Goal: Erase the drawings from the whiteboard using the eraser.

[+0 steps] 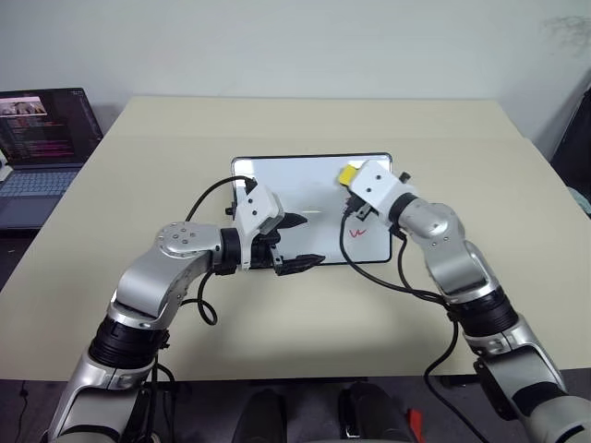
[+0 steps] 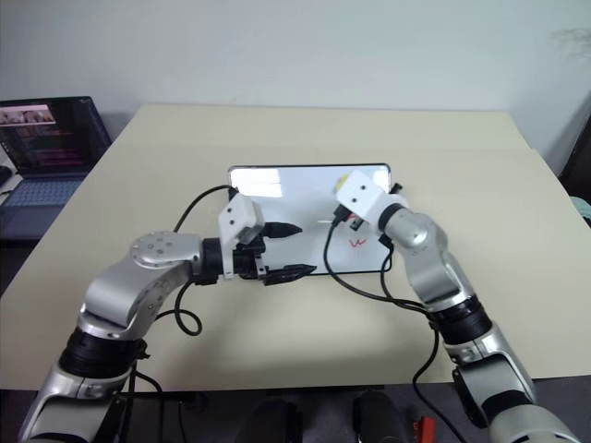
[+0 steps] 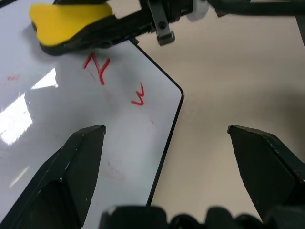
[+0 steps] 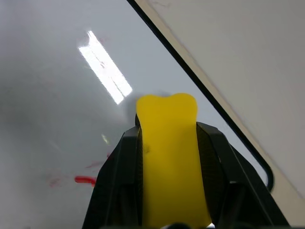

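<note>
We hold the eraser [image 4: 167,157] clamped in our right gripper [image 1: 349,181], over the whiteboard [image 1: 277,185]. The red drawings [image 1: 359,232] lie just beside it, toward the board's near right corner. Our left gripper [image 1: 297,242] hangs open at the near edge, farther off.

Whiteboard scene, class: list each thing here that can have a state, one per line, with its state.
Whiteboard: flat on the table, red marks left on it.
Drawings: two red squiggles not yet erased.
Eraser: gripped, held over the board.
Right hand: shut on the eraser.
Left hand: open, empty, over the board's corner.
Laptop: open, screen lit.
</note>
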Action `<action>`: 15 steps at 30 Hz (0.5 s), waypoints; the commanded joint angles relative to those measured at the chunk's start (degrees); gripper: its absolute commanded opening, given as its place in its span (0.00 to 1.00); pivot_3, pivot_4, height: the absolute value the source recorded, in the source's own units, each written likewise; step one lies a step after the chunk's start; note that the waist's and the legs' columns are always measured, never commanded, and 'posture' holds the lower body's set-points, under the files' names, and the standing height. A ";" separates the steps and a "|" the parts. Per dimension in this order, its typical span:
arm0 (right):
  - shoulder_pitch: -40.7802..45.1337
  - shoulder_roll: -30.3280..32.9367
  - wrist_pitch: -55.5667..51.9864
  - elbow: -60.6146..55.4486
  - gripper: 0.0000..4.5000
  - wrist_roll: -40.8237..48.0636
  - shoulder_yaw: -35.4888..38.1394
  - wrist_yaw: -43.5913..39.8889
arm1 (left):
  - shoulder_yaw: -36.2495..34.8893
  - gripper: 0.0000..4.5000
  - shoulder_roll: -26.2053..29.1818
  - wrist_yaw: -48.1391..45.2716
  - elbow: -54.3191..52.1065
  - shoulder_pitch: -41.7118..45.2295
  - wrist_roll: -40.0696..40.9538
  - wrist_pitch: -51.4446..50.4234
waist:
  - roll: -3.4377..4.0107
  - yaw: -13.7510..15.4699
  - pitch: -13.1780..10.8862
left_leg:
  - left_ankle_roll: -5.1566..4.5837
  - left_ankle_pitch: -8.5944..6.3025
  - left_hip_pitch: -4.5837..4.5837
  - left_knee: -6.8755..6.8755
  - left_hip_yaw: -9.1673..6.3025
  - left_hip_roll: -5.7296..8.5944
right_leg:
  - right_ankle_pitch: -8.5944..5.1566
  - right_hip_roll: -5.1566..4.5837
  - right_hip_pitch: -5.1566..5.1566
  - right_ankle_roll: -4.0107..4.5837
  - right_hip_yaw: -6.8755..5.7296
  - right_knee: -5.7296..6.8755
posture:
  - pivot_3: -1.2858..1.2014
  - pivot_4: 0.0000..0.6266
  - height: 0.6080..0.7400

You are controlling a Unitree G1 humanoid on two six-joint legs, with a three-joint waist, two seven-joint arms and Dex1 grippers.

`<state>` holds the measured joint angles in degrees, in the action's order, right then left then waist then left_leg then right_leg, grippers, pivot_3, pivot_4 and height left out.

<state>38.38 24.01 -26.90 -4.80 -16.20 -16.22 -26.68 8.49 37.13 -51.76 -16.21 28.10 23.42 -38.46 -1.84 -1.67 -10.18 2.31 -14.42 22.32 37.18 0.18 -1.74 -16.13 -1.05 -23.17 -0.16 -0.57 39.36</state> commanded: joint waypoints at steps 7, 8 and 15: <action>-5.18 1.79 2.20 -4.86 0.28 -0.97 -0.82 -2.20 | -0.62 1.00 1.64 -0.30 0.04 -0.24 -0.51 0.39 | 0.00 -0.06 0.00 | 0.00 0.00 0.06 -0.07 -0.02 0.01 | 0.00 0.00 0.00 0.00 -0.04 -0.15 | 0.52 0.24 1.00; -5.51 1.66 2.21 -4.86 0.28 -1.46 -1.56 -2.40 | -0.41 1.00 1.59 -0.29 0.27 -0.03 -0.62 0.26 | 0.00 -0.09 0.00 | 0.00 0.00 0.06 -0.08 -0.02 0.00 | 0.00 0.00 0.00 0.00 -0.04 -0.17 | 0.52 0.24 1.00; -7.73 4.42 2.06 -4.90 0.28 -4.66 -5.03 -5.45 | 0.05 1.00 1.90 -0.78 0.59 0.16 -0.78 -0.26 | 0.00 -0.09 0.00 | 0.00 0.00 0.04 -0.10 -0.03 0.01 | 0.00 0.01 0.00 0.00 -0.05 -0.22 | 0.52 0.24 1.00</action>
<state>31.99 27.16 -24.13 -10.38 -19.27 -20.06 -30.59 8.68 38.64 -52.12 -15.07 27.46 22.78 -38.66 -1.84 -1.76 -10.17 2.31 -14.43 22.36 37.09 0.16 -1.72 -16.13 -1.04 -23.17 -0.16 -0.62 39.15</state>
